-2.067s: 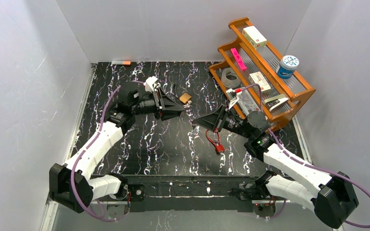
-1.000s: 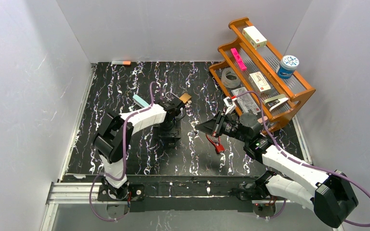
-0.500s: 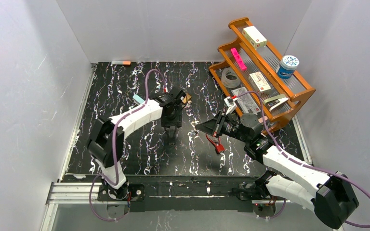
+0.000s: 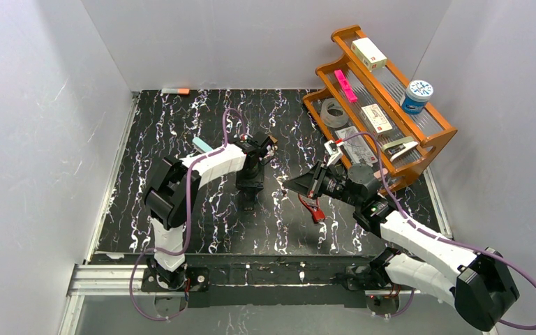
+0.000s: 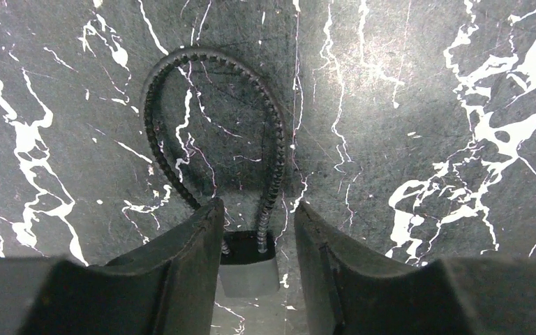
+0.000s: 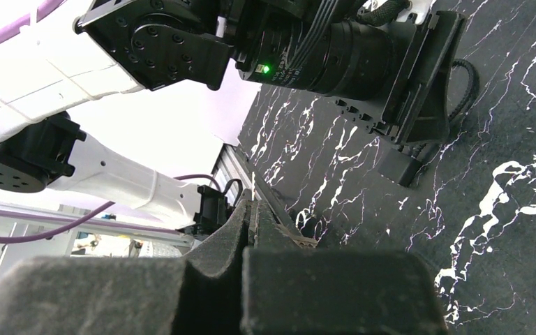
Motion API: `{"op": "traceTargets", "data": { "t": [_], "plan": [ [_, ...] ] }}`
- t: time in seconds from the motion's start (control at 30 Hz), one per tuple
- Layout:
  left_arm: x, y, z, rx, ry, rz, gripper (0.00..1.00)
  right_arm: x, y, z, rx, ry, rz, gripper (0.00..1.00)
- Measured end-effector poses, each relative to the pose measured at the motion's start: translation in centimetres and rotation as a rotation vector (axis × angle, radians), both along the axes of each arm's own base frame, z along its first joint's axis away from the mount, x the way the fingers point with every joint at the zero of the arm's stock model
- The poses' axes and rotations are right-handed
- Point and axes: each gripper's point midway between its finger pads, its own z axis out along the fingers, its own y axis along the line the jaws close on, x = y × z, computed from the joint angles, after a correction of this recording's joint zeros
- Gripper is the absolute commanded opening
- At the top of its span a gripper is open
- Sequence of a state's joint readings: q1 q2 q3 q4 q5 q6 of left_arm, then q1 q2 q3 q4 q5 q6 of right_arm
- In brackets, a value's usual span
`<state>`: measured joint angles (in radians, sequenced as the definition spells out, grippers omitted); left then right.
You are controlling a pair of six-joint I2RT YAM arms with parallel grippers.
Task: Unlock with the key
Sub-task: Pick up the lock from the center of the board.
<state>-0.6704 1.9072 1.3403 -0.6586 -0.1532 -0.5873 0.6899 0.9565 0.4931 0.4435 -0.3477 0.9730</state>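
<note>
A small black lock (image 5: pixel 249 269) with a beaded cable loop (image 5: pixel 213 132) lies on the black marbled table. My left gripper (image 5: pixel 258 209) points down over it and is closing in on the lock body from both sides; the loop sticks out beyond the fingertips. From above, the lock (image 4: pixel 249 199) lies under the left gripper (image 4: pixel 250 185) at mid-table. My right gripper (image 4: pixel 287 184) hovers just right of it, shut on the key (image 6: pixel 253 187), whose thin blade pokes out between the pads. A red lock lies on the table below it.
A wooden shelf rack (image 4: pixel 429 150) with boxes, tape and a blue jar (image 4: pixel 417 96) stands at the back right. A small brown piece (image 4: pixel 271 142) lies behind the lock, a teal item (image 4: pixel 200 145) left of it, and a marker (image 4: pixel 175 91) sits by the back wall.
The left arm swung round and came down over the lock, and its jaws are now closing around the lock body. The right arm with the key has barely moved.
</note>
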Motion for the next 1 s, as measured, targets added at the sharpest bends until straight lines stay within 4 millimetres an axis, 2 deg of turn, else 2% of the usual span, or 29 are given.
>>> {"op": "traceTargets", "data": {
  "t": [0.1,0.33,0.43,0.5,0.63,0.87,0.93,1.0],
  "plan": [
    [0.0,-0.1,0.0,-0.006,0.0,0.001,0.3,0.1,0.1,-0.2,-0.004,0.006,0.002,0.01],
    [0.1,-0.7,-0.3,-0.031,0.007,-0.006,0.27,0.1,0.1,-0.4,-0.007,0.009,0.002,0.01],
    [0.0,-0.7,-1.0,-0.025,0.021,-0.007,0.25,0.1,0.1,-0.3,-0.007,0.009,0.002,0.01],
    [0.0,-0.7,-1.0,-0.027,0.023,-0.008,0.2,0.1,0.1,-0.4,-0.007,0.009,0.002,0.01],
    [0.0,-0.6,-1.1,-0.02,0.024,-0.008,0.01,0.1,0.1,-0.4,-0.007,0.009,0.002,0.01],
    [-0.5,-1.3,-0.7,-0.067,0.048,-0.021,0.0,0.1,0.1,-0.3,-0.007,0.009,0.001,0.01],
    [-0.8,-2.0,0.0,-0.112,0.061,-0.034,0.0,0.1,0.1,-0.3,-0.007,0.009,0.001,0.01],
    [-1.2,-3.0,1.6,-0.182,0.06,-0.055,0.0,0.1,0.1,-0.4,-0.008,0.009,-0.002,0.01]
  ]
}}
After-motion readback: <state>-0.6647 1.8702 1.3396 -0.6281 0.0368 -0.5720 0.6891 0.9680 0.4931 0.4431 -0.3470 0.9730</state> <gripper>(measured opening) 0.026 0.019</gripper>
